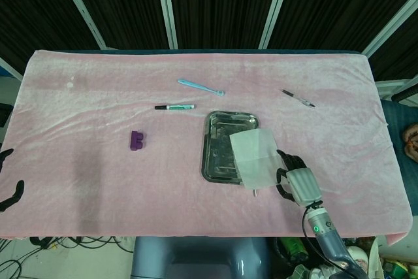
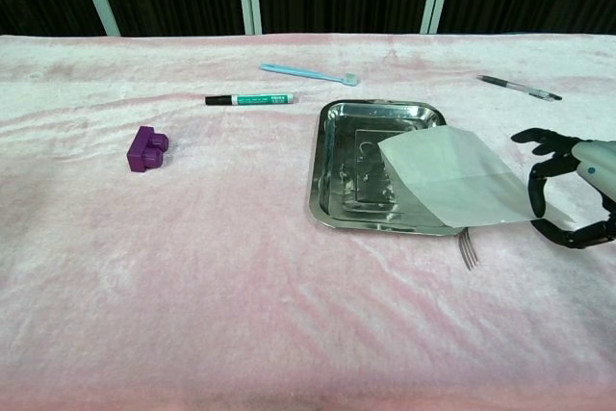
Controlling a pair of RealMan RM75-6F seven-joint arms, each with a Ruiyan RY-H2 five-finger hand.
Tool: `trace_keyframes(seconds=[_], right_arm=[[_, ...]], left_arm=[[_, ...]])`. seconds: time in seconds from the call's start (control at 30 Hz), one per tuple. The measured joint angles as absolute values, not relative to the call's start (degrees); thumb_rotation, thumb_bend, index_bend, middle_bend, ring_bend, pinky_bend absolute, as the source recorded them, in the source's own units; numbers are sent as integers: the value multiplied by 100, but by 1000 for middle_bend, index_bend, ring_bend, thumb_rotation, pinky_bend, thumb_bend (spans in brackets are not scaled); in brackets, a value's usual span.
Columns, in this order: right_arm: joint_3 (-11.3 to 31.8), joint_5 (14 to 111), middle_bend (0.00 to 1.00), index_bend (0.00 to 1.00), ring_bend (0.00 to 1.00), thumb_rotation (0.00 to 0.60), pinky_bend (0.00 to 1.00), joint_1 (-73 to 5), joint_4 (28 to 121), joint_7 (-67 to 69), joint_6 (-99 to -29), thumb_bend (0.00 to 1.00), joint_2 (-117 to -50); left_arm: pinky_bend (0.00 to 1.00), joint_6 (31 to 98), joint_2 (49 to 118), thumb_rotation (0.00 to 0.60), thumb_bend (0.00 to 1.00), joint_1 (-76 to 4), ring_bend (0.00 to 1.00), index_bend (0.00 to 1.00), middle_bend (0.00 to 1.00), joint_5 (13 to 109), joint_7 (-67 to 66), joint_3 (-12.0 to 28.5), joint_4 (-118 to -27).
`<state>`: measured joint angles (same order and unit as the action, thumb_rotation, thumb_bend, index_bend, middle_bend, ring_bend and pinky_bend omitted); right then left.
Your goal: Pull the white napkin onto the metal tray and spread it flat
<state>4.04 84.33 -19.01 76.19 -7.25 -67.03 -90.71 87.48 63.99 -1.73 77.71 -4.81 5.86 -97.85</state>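
Observation:
The white napkin (image 1: 255, 155) is held tilted over the right half of the metal tray (image 1: 219, 142), with its right end held up past the tray's rim above the pink cloth. In the chest view the napkin (image 2: 452, 180) covers the right side of the tray (image 2: 356, 156). My right hand (image 1: 295, 181) is just right of the napkin and pinches its right edge between dark fingers (image 2: 535, 180). Only the dark fingertips of my left hand (image 1: 8, 178) show, at the far left table edge; they are spread and hold nothing.
A fork's tines (image 2: 467, 252) stick out from under the napkin's near edge. A purple block (image 1: 136, 140) lies left of the tray. A green marker (image 1: 174, 106) and a light blue toothbrush (image 1: 200, 87) lie behind it, and a pen (image 1: 298, 98) at the back right.

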Motion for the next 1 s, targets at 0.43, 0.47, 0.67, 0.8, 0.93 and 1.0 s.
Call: trace_keyframes(seconds=[0.43, 0.47, 0.67, 0.8, 0.93, 1.0], right_arm=[[840, 6959, 77, 760, 146, 600, 165, -2187, 9178, -3108, -6399, 354, -9050], [864, 6824, 77, 763, 146, 600, 165, -2215, 9272, -3291, -6398, 355, -9058], [1016, 5907, 77, 777, 146, 600, 165, -2460, 9776, -4271, -6430, 359, -9151], [1142, 5220, 77, 777, 146, 600, 165, -2679, 10007, -4724, -6437, 361, -9212], [1294, 4516, 77, 778, 146, 600, 165, -2942, 10230, -5030, -6433, 367, -9272], [1385, 4223, 77, 778, 146, 600, 165, -3108, 10312, -5130, -6430, 370, -9319]], left_arm=[[0, 8741, 6384, 600, 396, -170, 0, 151, 44, 7761, -459, 586, -9789], [0, 8739, 6383, 600, 396, -169, 0, 151, 44, 7759, -457, 585, -9788], [0, 8732, 6385, 600, 396, -172, 0, 151, 44, 7762, -466, 580, -9789], [0, 8730, 6388, 600, 396, -173, 0, 151, 44, 7754, -468, 582, -9790], [0, 8721, 6390, 600, 396, -178, 0, 151, 44, 7751, -473, 583, -9790], [0, 8720, 6390, 600, 396, -180, 0, 151, 44, 7753, -477, 583, -9792]])
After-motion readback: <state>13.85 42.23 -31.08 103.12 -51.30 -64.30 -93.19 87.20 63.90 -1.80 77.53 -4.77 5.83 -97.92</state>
